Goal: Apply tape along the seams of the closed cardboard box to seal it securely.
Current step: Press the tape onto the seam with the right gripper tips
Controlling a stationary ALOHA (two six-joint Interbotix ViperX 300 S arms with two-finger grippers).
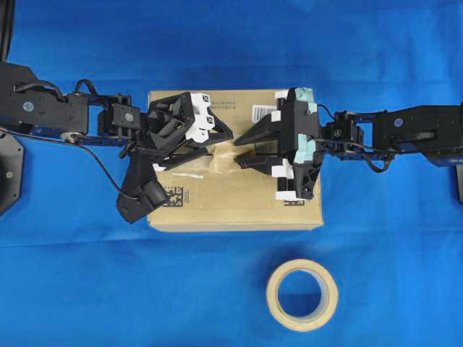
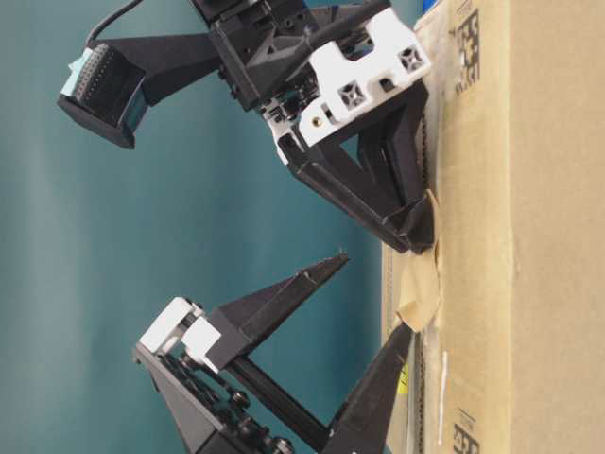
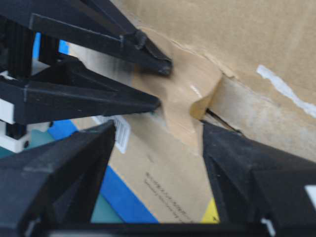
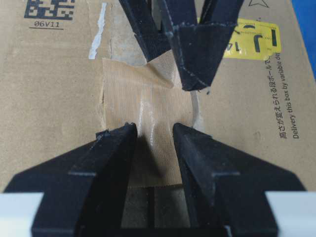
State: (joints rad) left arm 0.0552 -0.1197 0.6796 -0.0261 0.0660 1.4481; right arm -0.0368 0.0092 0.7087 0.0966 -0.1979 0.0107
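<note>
I am looking down on the cardboard box (image 1: 235, 159) lying on the blue desk (image 1: 87, 275), both arms meeting over its middle. The tape (image 4: 148, 123) is sitting across the seams (image 3: 222, 121) at the box's centre, one corner curling up. The left gripper (image 1: 224, 144) jaws are standing spread, holding nothing. The right gripper (image 1: 244, 150) jaws are spread too, their tips resting on the tape. A tape roll (image 1: 302, 294) is lying on the desk near the box.

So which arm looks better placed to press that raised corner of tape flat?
Probably the left: its end effector is open beside the tape's lifted edge, while the right one straddles the flat part.
</note>
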